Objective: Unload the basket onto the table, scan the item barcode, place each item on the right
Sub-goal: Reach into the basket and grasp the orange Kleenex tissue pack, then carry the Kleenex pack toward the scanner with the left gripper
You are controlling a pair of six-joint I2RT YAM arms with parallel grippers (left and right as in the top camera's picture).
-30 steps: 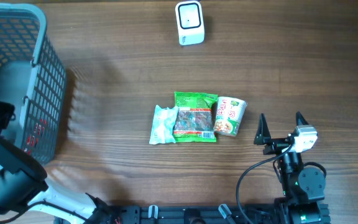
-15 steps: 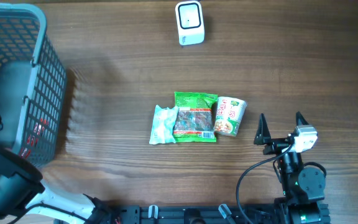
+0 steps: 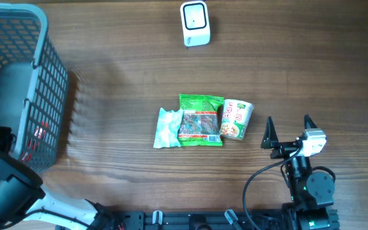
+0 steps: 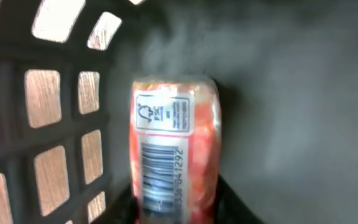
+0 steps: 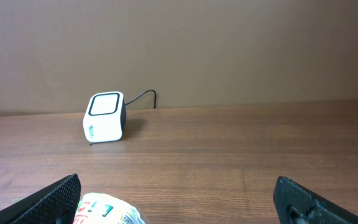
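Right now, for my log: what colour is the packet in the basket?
Orange-red packet with a white barcode label; clearest in the left wrist view.

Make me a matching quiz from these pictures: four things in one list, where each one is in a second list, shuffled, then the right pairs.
Things:
1. white scanner
2. orange packet
3. green packet
4. noodle cup

Places:
A. lying on its side, just right of the green packet
B. inside the grey basket
C. alone near the far edge of the table
D. between a pale packet and the noodle cup

Pairs: 1-C, 2-B, 3-D, 4-A.
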